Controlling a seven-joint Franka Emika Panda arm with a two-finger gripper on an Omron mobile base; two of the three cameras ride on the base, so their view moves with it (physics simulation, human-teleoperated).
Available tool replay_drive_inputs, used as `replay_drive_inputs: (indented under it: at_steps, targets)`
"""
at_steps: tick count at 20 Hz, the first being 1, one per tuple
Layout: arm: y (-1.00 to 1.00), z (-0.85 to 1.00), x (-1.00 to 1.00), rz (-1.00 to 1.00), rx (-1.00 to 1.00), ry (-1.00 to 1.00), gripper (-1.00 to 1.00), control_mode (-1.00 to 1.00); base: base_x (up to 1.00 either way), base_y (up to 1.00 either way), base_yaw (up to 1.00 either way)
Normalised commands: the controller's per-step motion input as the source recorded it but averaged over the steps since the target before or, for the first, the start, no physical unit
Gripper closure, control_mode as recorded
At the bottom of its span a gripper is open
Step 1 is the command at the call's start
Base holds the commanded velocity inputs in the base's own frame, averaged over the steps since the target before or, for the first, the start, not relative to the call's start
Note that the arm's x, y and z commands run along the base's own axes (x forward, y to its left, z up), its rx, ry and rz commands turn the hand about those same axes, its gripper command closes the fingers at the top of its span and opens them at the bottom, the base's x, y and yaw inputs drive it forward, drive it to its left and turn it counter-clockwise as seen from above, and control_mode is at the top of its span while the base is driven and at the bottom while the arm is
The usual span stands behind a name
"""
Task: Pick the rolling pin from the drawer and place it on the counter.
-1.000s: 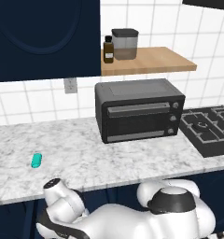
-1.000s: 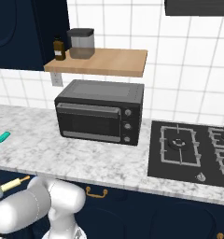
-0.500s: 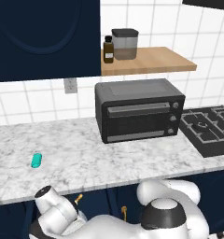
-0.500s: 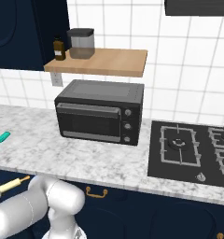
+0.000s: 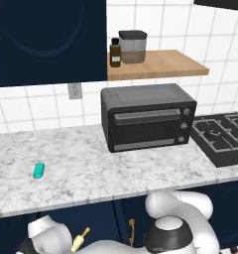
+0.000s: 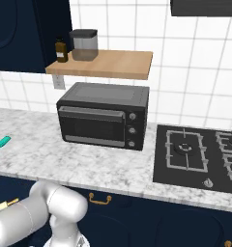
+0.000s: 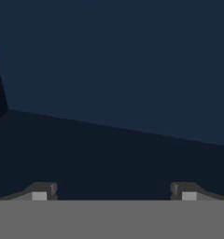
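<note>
A: Where was the pin?
B: Low, under the counter edge, beside the arm, against the navy drawer front; one tan handle showed.
A: And the gripper?
B: Spread wide, nothing between its tips, facing dark navy panels.
A: Up top?
B: A teal capsule lay on the marble, left of the oven.

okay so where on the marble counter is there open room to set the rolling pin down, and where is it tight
The widest bare marble on the counter lies left of the toaster oven, between it and the small teal capsule. A front strip before the oven is also bare. Right of the oven it is tight: only a narrow gap before the cooktop. The rolling pin shows below the counter edge.
</note>
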Motion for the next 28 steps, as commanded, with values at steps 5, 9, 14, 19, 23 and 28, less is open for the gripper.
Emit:
replay_drive_inputs:
  at_steps: [5,9,14,19,23,28]
  targets:
    - [0.05,0.75,-0.46,0.00,-0.05,0.17,-1.00,-1.00,0.00,0.00,0.00]
    - [-0.73,0.35,-0.03,-0.03,-0.16,-0.25,-1.00,-1.00,0.00,0.00,0.00]
    - [-0.78,0.11,-0.01,-0.07,-0.11,-0.54,-1.00,-1.00,0.00,0.00,0.00]
    - [-0.39,0.51,0.03,-0.12,-0.01,-0.58,-1.00,-1.00,0.00,0.00,0.00]
    - [-0.42,0.67,0.01,-0.15,0.02,-0.40,-1.00,-1.00,0.00,0.00,0.00]
    - [-0.72,0.13,0.21,-0.01,0.14,-0.06,-1.00,-1.00,0.00,0.00,0.00]
